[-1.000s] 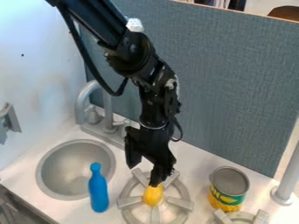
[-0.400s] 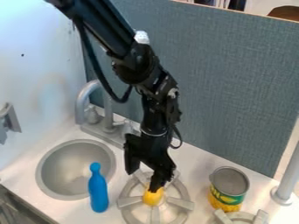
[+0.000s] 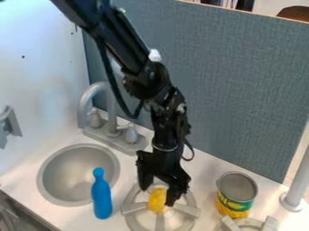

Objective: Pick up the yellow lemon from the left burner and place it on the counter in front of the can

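The black gripper (image 3: 158, 193) hangs low over the left stove burner, its fingers apart and open. Between and just in front of them is a small yellow object (image 3: 157, 200) on the grey burner (image 3: 130, 208); the right finger is close against its right side, and whether they touch I cannot tell. To the left, a blue bottle-shaped toy (image 3: 101, 195) stands by the sink's front right rim. A tin can (image 3: 236, 193) with a yellow and green label stands upright to the right.
A round grey sink basin (image 3: 77, 173) lies at the left, with a grey faucet (image 3: 84, 104) behind it. Part of a second burner (image 3: 269, 223) shows at the front right, near a grey post (image 3: 296, 189). A blue-grey panel (image 3: 241, 85) stands behind the counter.
The arm has shifted to the right. The finger that was over the top of the yellow object is now at its right side, and the other finger has come down closer on the left.
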Robot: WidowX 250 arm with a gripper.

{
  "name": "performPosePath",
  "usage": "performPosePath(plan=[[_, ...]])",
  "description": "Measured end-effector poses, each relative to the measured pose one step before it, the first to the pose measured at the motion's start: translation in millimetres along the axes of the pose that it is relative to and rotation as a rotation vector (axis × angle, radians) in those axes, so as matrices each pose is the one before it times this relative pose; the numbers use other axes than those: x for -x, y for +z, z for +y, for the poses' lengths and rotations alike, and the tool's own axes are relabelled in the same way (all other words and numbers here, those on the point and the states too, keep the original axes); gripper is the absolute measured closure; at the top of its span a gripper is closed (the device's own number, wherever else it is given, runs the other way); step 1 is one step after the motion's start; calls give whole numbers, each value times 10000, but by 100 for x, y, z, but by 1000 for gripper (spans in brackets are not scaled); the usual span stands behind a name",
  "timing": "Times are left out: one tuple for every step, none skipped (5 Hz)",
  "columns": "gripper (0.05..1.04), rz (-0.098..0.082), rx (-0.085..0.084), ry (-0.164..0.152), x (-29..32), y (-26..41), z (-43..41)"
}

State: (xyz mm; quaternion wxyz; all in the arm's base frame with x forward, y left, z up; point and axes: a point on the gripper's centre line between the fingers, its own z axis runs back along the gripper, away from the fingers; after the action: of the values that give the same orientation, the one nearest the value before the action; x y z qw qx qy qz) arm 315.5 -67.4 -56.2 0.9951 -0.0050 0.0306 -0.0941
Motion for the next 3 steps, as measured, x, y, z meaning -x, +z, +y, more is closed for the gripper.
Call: performPosePath(plan=[[83, 138, -36, 260, -378, -976, 10], [83, 392, -403, 228, -118, -771, 613], [83, 117, -216, 104, -571, -118, 290]])
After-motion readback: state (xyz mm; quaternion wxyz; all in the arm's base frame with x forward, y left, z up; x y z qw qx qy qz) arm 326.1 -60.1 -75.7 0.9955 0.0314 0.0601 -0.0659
